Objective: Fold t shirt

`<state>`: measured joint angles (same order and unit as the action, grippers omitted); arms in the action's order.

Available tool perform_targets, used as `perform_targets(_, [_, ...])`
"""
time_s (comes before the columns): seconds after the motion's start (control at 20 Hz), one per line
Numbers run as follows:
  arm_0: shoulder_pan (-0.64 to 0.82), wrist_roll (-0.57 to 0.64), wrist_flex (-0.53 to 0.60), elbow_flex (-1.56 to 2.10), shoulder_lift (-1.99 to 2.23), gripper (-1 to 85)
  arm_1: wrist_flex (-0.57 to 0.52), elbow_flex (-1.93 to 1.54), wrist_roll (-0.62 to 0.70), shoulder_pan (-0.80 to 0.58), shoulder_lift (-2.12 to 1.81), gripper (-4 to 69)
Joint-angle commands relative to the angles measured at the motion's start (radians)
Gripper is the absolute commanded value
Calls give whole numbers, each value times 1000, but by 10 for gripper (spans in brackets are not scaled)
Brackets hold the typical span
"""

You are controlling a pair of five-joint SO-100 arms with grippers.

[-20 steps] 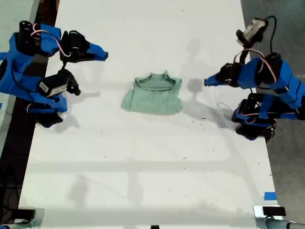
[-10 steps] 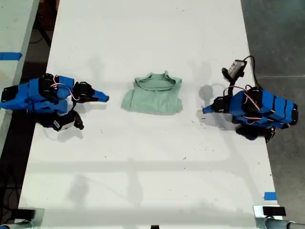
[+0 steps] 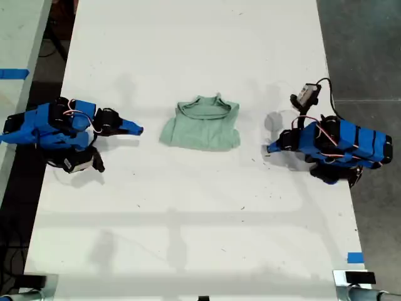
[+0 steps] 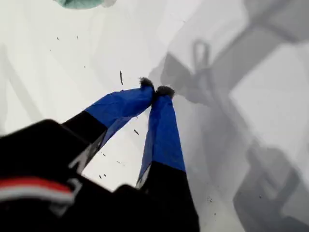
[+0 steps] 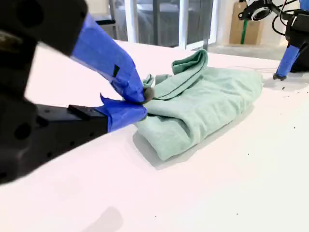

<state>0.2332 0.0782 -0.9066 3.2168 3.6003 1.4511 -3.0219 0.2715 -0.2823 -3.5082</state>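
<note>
A white table [image 3: 188, 238] fills the exterior view, scuffed with small dark flecks, with grey floor off its 3 o'clock edge.

The first gripper [image 4: 155, 92] has its blue jaws pressed together at the tips with nothing between them. It hangs low over bare table. In the exterior view it is on the arm at 3 o'clock, and the shirt [image 3: 202, 127] lies at about 10 o'clock from its tip, near but clearly apart.

The second gripper [image 5: 141, 99] is also closed on nothing, its tips meeting just short of the cloth. In the exterior view it is on the arm at 9 o'clock, and the shirt sits at 3 o'clock from its tip with a strip of bare table between.

The shirt rests at the table's middle, already gathered into a compact, layered rectangle. Its collar [image 3: 203, 108] is at the 12 o'clock side in the exterior view.

The cloth looks light, soft and limp. It would likely sag and drape from any single pinch, and the stacked layers could slide over one another and spill open if dragged. The table looks smooth, so the bundle may skid instead of lifting. The likeliest holds are the two corners of the 6 o'clock hem, one per gripper. Each pinch should take all the layers together, low at the edge where the jaws can slip under.
</note>
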Motion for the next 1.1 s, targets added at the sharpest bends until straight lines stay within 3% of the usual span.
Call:
perform_targets(0.0, [-6, 3, 9, 8, 6, 0, -18, -21, -9, 5, -3, 22])
perform_targets(0.5, [-6, -12, 5, 9, 6, 0, -20, -23, -8, 5, -3, 22])
perform_targets(0.6, [35, -272, -120, 17, 6, 26, -29, -32, -14, 3, -3, 22])
perform_targets(0.7, [31, -351, -127, 17, 5, 1, -29, -32, 3, 67, -3, 80])
perform_targets(0.75, [41, -336, -129, 17, 5, 1, -29, -32, -5, 97, -3, 118])
perform_targets(0.9, [23, -193, -156, 2, 5, 22, -29, -34, -20, 130, -3, 117])
perform_targets(1.05, [-104, -201, -156, -6, 5, 1, -31, -35, -20, 123, -3, 119])
